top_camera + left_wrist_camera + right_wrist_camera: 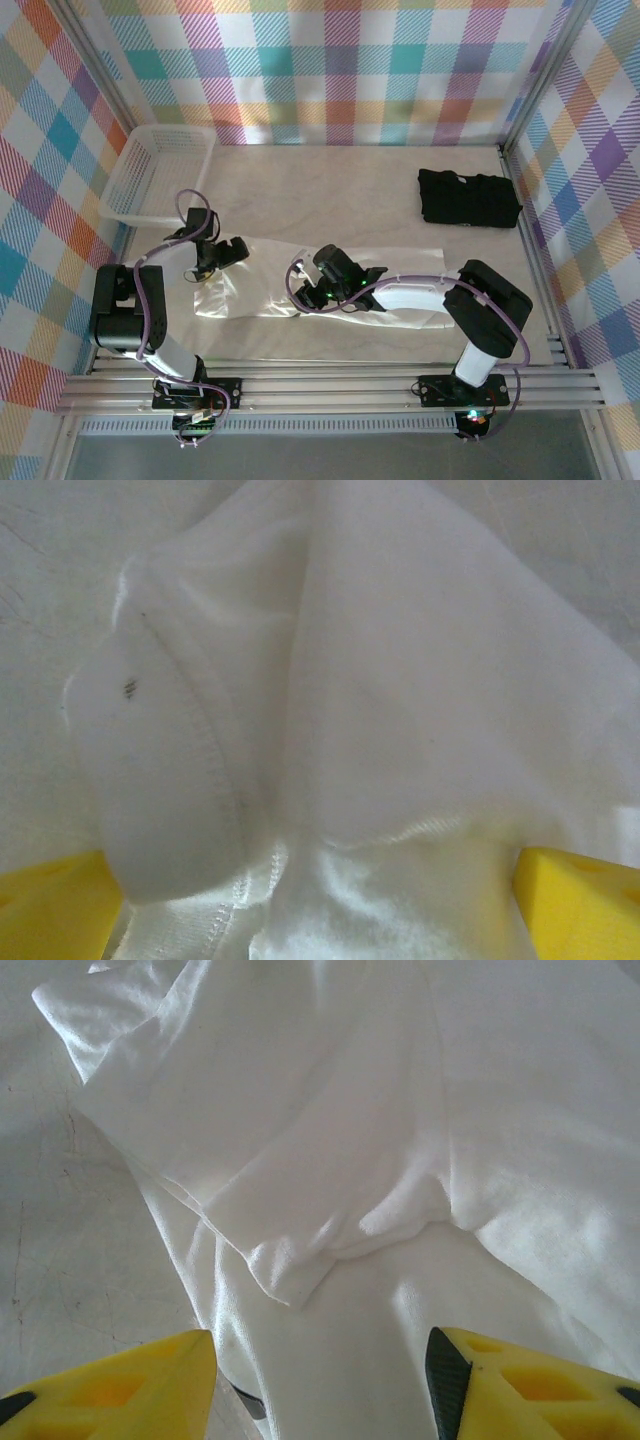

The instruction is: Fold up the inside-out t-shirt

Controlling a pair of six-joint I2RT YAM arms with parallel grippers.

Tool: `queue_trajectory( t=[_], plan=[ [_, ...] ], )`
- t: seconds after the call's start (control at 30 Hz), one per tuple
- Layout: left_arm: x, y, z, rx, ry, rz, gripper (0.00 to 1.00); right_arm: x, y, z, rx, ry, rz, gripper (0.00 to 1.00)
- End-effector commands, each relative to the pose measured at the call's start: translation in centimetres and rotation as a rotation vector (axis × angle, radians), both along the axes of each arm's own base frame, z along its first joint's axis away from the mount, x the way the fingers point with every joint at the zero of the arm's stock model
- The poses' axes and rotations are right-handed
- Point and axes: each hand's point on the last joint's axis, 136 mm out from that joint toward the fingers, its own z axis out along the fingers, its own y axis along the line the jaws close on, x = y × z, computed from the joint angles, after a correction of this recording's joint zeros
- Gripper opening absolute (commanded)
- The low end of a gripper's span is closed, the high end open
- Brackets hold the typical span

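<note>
A plain white t-shirt of thin, soft cloth lies spread across the near middle of the pale table, between the two arms. At its left end the left gripper stands released, its yellow fingers wide apart around a humped, stitched fold. The right gripper is also unclenched, with cloth lying loose between its fingers. A white plastic basket sits at the far left and a folded black garment at the far right.
</note>
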Motion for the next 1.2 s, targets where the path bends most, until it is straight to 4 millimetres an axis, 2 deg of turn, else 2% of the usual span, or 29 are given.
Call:
queue_trajectory(
  t=[0.0,0.13,0.23,0.4,0.5,0.63,0.77,0.83,0.93,1.03,1.17],
  plan=[
    [-2.9,-4.7,-1.1,-0.130,0.065,-0.123,0.98,0.6,0.3,1.6,0.051,-0.020,-0.022,0.59],
    [-4.0,-4.9,-0.3,-0.121,0.044,-0.130,0.94,0.8,0.7,1.6,0.054,-0.010,-0.023,0.59],
    [-4.9,-5.1,-0.5,-0.130,0.050,-0.135,0.90,0.8,0.9,1.6,0.057,0.000,-0.024,0.59],
    [-5.7,-5.2,-1.5,-0.136,0.068,-0.139,0.76,0.9,0.9,1.5,0.052,0.003,-0.030,0.59],
    [-4.9,-5.0,-1.6,-0.120,0.040,-0.135,0.60,0.9,0.8,1.5,0.052,0.007,-0.037,0.59],
    [-4.1,-5.9,-1.6,-0.167,0.026,-0.150,0.36,1.0,0.5,1.8,0.048,0.001,-0.048,0.59],
    [-3.6,-6.0,-2.0,-0.166,0.032,-0.154,0.05,1.0,-0.1,2.2,0.042,-0.016,-0.065,0.59],
    [-3.2,-5.7,-1.8,-0.152,0.019,-0.135,0.00,1.1,-0.4,2.5,0.038,-0.028,-0.072,0.59],
    [-2.4,-5.3,-0.3,-0.143,-0.028,-0.092,0.00,1.5,-1.3,3.0,0.028,-0.041,-0.092,0.59],
    [-1.9,-4.5,2.3,-0.111,-0.085,-0.057,0.00,2.3,-3.0,4.3,0.057,-0.039,-0.135,0.60],
    [-2.6,-3.3,6.1,-0.036,-0.096,-0.031,0.00,4.0,-6.0,5.9,0.089,-0.036,-0.217,0.61]
  ],
)
